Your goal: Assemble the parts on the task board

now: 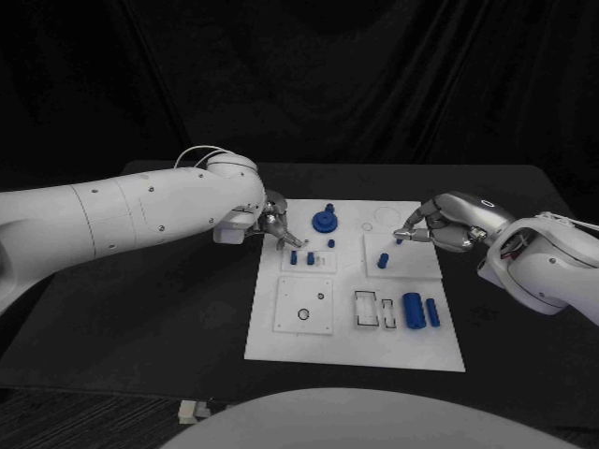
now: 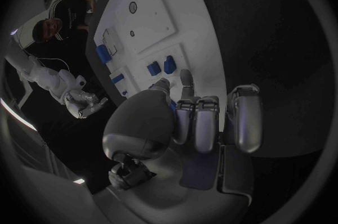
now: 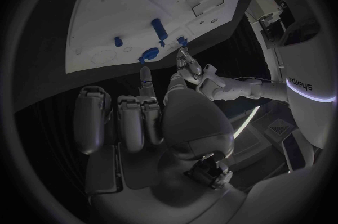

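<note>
Nearest me on the desk (image 1: 138, 327) I see the board (image 1: 314, 341), a white plate lying in the middle. Close to its near right corner a thick blue cylinder (image 1: 413, 311) lies flat, with a thinner blue rod (image 1: 433, 312) just beside it toward the right edge. Next to them, toward the middle, sit two rectangular slots (image 1: 366, 310). On the near left part there is a square inset (image 1: 305, 306) with a ring mark and a small hole.

Further back, about halfway up the board, two short blue pegs (image 1: 301, 257) stand close together on the left side, and a single blue peg (image 1: 384, 261) stands on the right side. A small blue stub (image 1: 330, 243) stands between them, a bit further off.

My left hand (image 1: 275, 221) hangs over the board's left edge, just behind the two pegs. Its fingers are bunched with the tips pointing down at the board, and I cannot tell whether they pinch anything. In the left wrist view the fingers (image 2: 200, 120) lie side by side, curled forward over the plate.

My right hand (image 1: 430, 224) is over the board's right edge, fingertips reaching down just behind the single peg. A small blue piece (image 1: 401, 241) shows at its fingertips, but I cannot tell whether they grip it.

Near the far edge, between the two hands, a round blue disc lies flat on the board, with a small blue piece just behind it.
</note>
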Robot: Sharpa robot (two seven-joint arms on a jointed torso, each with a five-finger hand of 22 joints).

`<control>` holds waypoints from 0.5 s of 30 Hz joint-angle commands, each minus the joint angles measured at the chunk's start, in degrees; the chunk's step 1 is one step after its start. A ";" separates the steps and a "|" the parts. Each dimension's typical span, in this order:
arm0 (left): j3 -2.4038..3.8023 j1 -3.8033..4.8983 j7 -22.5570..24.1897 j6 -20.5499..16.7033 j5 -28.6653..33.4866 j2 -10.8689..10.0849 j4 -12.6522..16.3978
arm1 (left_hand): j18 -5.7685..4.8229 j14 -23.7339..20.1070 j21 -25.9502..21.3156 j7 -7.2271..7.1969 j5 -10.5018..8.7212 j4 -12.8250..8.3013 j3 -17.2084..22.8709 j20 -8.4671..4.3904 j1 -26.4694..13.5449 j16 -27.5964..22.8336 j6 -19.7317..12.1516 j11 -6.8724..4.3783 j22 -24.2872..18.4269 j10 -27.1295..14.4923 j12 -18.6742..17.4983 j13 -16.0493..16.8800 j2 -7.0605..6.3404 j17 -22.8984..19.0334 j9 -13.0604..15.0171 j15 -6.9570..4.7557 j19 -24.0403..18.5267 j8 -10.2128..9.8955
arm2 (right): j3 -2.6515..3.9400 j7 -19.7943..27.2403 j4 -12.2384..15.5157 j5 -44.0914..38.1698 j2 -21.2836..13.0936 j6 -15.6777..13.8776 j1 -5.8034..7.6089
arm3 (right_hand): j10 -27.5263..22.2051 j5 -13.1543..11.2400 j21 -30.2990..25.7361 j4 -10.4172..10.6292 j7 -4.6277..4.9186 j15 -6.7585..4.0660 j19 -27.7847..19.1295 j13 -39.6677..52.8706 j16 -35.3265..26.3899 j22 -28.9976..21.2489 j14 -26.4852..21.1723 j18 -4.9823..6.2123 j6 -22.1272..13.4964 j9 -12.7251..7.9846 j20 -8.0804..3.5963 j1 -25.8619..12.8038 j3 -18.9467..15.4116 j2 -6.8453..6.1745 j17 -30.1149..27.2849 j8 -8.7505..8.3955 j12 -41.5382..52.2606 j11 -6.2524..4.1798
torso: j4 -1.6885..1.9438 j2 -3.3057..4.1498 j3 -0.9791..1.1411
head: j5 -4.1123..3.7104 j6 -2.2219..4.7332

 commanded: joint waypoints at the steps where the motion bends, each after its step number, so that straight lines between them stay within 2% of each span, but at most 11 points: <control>1: 0.06 -0.09 2.59 -1.16 0.14 0.14 0.01 | -0.50 6.06 -0.47 0.00 -0.36 -0.06 -0.42 0.43 -0.47 0.15 0.32 0.44 11.68 5.98 0.14 15.05 0.01 15.07 -0.11 0.40 0.48 -0.42 | 0.03 -0.50 0.02 -0.09 -0.05 -0.06 -0.12 | 5.96 0.25 -0.40 0.08 0.15 0.24 0.55 14.87 0.04 11.61 5.98 0.37 0.42 0.08 0.36 0.55 -0.29 0.14 14.73 0.34 -0.17 0.24 | 0.00 0.01 0.00 | -0.06 -0.01; 11: 0.06 -0.12 3.69 -1.37 0.14 0.01 0.04 | -0.38 6.06 -1.05 0.06 -0.44 -0.12 -0.45 0.51 -0.53 0.15 0.23 0.52 11.52 5.98 0.14 15.05 0.35 15.07 -0.21 0.49 0.18 -0.78 | 0.03 -0.61 0.02 -0.09 -0.03 0.04 -0.13 | 5.93 0.26 -0.42 0.08 0.15 0.24 0.54 14.84 -0.01 11.60 5.96 0.37 0.42 0.08 0.36 0.57 -0.30 0.17 14.68 0.34 -0.20 0.24 | 0.00 0.02 0.01 | -0.02 -0.01; 15: 0.06 -0.13 3.72 -0.90 0.14 0.24 -0.09 | -0.35 6.06 -1.21 0.02 0.15 -0.46 -0.16 0.57 0.39 0.15 0.42 0.52 11.48 5.98 0.14 15.05 0.46 15.07 -0.24 0.54 0.06 -1.02 | 0.03 -0.64 0.01 -0.09 0.03 0.09 -0.15 | 5.93 0.26 -0.42 0.08 0.15 0.24 0.54 14.84 -0.01 11.60 5.96 0.37 0.42 0.08 0.36 0.57 -0.30 0.17 14.68 0.34 -0.20 0.24 | -0.01 0.00 -0.01 | 0.12 -0.01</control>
